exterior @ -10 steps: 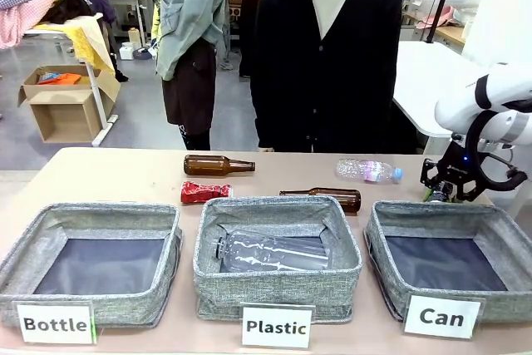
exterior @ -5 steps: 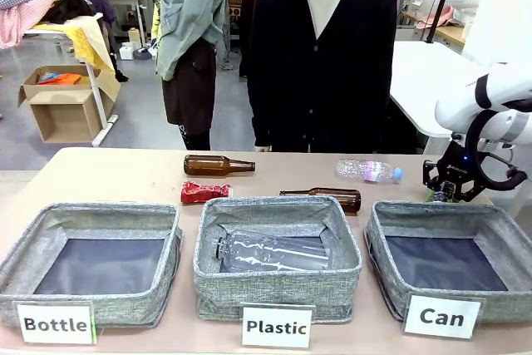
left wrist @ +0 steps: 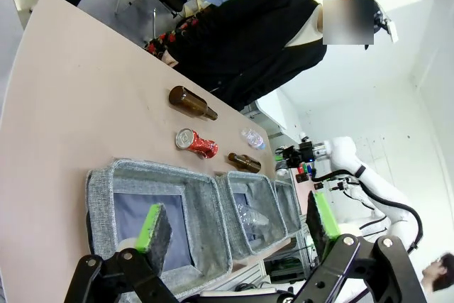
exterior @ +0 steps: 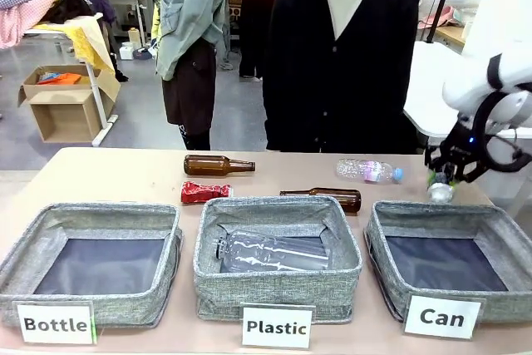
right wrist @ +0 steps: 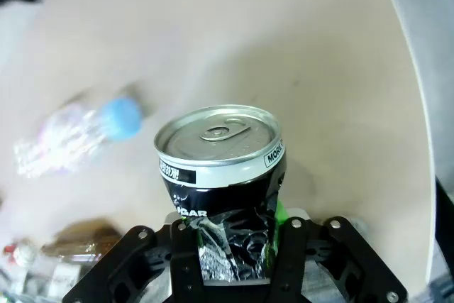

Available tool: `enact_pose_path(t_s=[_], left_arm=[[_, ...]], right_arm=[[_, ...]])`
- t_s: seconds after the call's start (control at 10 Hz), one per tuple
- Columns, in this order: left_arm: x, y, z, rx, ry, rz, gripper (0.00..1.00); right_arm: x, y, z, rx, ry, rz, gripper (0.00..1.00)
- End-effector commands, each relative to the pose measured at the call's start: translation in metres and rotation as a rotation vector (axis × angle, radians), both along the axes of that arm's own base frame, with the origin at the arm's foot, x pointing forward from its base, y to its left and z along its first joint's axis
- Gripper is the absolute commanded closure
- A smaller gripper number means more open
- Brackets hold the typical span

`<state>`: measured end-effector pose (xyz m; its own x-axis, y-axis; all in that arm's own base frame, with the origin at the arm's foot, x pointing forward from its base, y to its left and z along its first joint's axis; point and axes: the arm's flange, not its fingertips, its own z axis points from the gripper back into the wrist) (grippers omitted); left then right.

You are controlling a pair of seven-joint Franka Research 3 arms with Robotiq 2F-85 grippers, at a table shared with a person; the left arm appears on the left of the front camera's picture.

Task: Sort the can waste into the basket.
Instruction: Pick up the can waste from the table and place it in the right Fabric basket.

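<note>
- The right gripper (exterior: 447,179) hangs over the right end of the worktop (exterior: 116,174). Its jaws are clamped on the crumpled lower half of the black can (exterior: 440,192).
- In the right wrist view the black can's silver top and pull-tab face the wrist camera.
- The black can is held up above the worktop, beyond the far rim of the Can basket (exterior: 432,215).
- The red can (exterior: 204,192) lies on its side on the worktop. It is just behind the far left corner of the Plastic bin (exterior: 274,288), between two brown bottles (exterior: 218,165).
- The left gripper (left wrist: 237,221) is near the Bottle bin (left wrist: 96,204). Its jaws stand wide apart with nothing between the green pads (left wrist: 152,226).
- A clear plastic bottle (exterior: 368,171) lies on the worktop left of the right gripper.
</note>
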<state>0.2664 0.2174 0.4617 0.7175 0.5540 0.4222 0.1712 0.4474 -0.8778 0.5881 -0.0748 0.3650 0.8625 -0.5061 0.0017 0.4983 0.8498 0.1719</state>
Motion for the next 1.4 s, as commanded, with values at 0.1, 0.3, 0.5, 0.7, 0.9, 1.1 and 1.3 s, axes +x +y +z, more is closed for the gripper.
enact_pose_path(t_s=[0.1,0.3,0.5,0.7,0.9,1.1,1.3], left_arm=[[0.001,0.0,0.001,-0.003,-0.031,0.0,0.0],[0.001,0.0,0.001,-0.003,-0.031,0.0,0.0],[0.001,0.0,0.001,-0.003,-0.031,0.0,0.0],[0.001,0.0,0.001,-0.003,-0.031,0.0,0.0],[0.001,0.0,0.001,-0.003,-0.031,0.0,0.0],[0.001,0.0,0.001,-0.003,-0.031,0.0,0.0],[0.001,0.0,0.001,-0.003,-0.031,0.0,0.0]], right_arm=[[-0.071,0.011,0.092,0.136,-0.154,0.318,1.0],[-0.126,0.026,0.119,0.281,-0.136,0.781,1.0],[-0.167,0.034,0.119,0.345,-0.054,1.18,1.0],[-0.198,0.037,0.109,0.367,0.022,1.626,1.0],[-0.2,0.04,0.095,0.305,-0.056,1.715,1.0],[-0.198,0.045,0.089,0.166,-0.142,1.624,1.0],[-0.198,0.044,0.087,0.072,-0.176,1.6,1.0]])
